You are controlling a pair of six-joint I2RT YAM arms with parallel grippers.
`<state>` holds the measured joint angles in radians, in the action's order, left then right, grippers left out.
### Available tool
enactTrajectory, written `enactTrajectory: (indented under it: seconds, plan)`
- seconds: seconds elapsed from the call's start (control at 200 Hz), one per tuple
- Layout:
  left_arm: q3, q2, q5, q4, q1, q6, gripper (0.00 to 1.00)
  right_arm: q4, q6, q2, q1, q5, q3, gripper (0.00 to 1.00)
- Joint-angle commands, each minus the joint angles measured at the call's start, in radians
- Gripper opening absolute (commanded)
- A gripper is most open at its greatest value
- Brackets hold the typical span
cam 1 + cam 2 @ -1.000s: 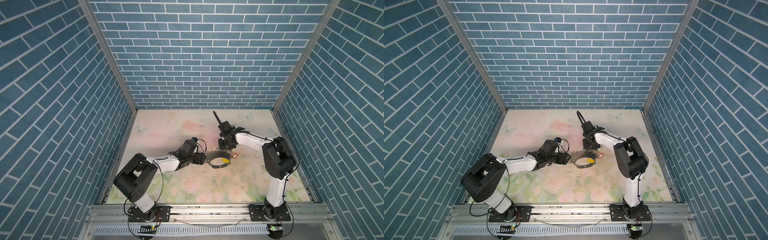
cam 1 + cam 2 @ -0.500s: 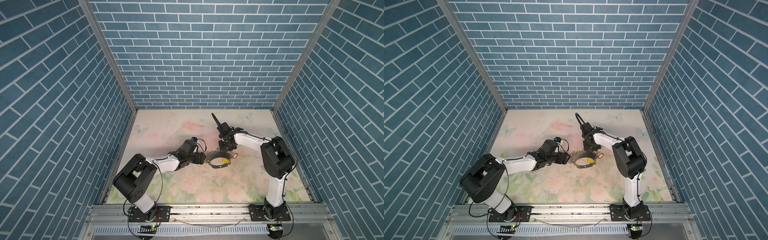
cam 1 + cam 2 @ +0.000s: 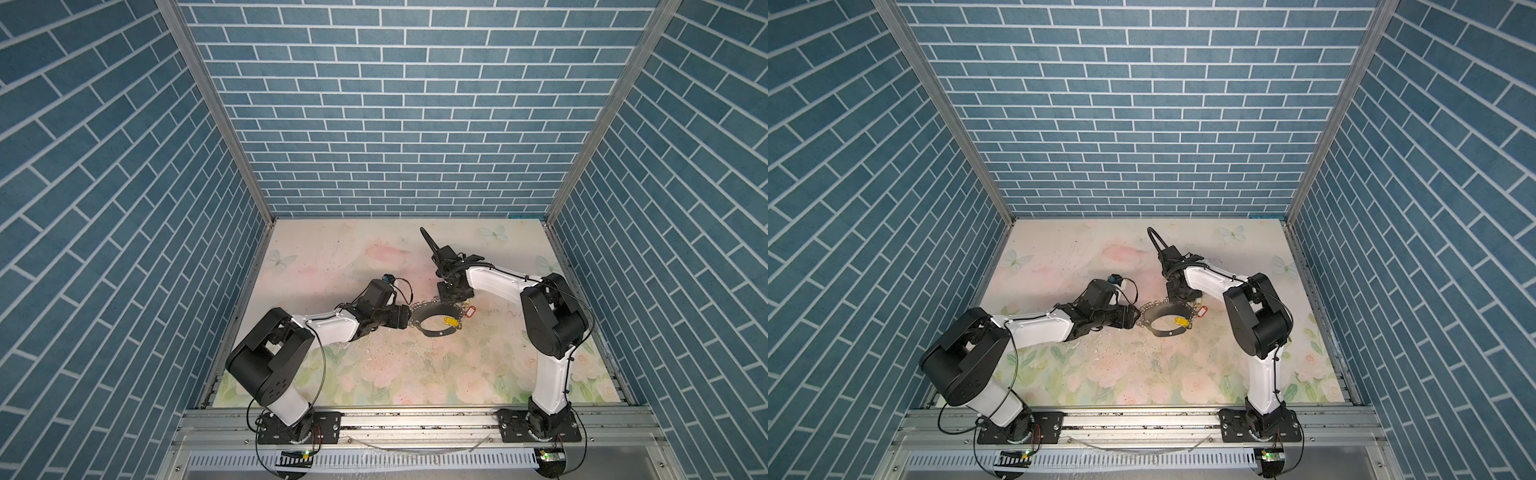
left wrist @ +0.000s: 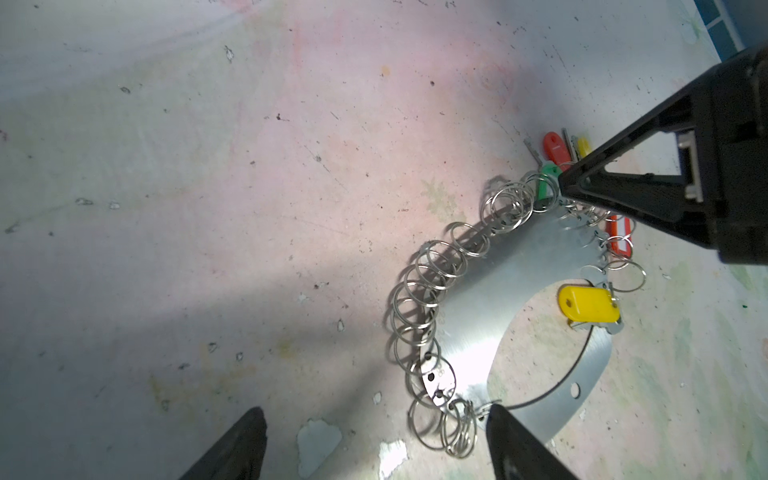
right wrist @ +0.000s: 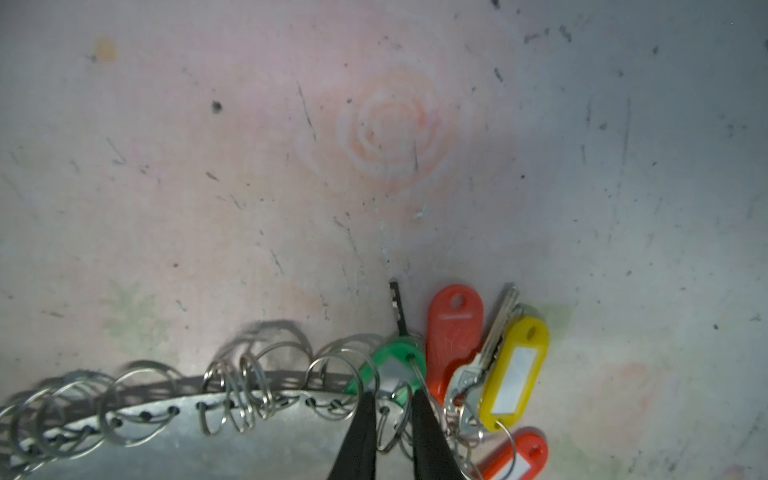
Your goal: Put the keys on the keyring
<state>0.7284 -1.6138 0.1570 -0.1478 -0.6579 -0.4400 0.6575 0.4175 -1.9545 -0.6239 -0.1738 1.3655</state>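
On the table (image 4: 208, 208), I'm starting to grab the ring of the green key (image 5: 395, 361).
My left pincer (image 4: 374, 411) is waiting apart at the flat-lying keyring (image 4: 478, 316); my right pincer (image 5: 392, 395) is narrowing onto that ring, and I cannot tell if it's gripping.

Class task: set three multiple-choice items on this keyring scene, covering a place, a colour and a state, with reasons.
1. Where is the keyring?
A. on the table between the left gripper and right gripper
B. in a drawer
C. hung on a hook

2. Tag colour at the right gripper's tips?
A. blue
B. green
C. white

3. The left gripper is:
A. shut on a key
B. shut on the keyring
C. open

Answers: 1 A, both top views show it lying there; 2 B, the green tag sits at the tips; 3 C, its fingers stand wide apart.
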Motion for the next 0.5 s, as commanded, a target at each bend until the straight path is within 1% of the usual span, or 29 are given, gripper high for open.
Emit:
enactTrajectory:
  seconds: [0.0,0.105,0.315,0.49]
  plan:
    - [-0.009,0.012,-0.009,0.012,0.003,0.010,0.84,0.026,-0.006,-0.010,-0.005,-0.014,0.038,0.18]
    - [-0.009,0.014,-0.011,0.013,0.003,0.011,0.84,0.025,-0.006,-0.017,-0.004,-0.010,0.039,0.17]
    - [-0.011,0.018,-0.016,0.014,0.003,0.012,0.84,0.024,-0.004,-0.012,-0.006,0.003,0.037,0.10]
    - [-0.011,0.031,-0.024,0.026,0.003,0.022,0.84,0.024,-0.005,-0.006,-0.005,0.010,0.034,0.09]
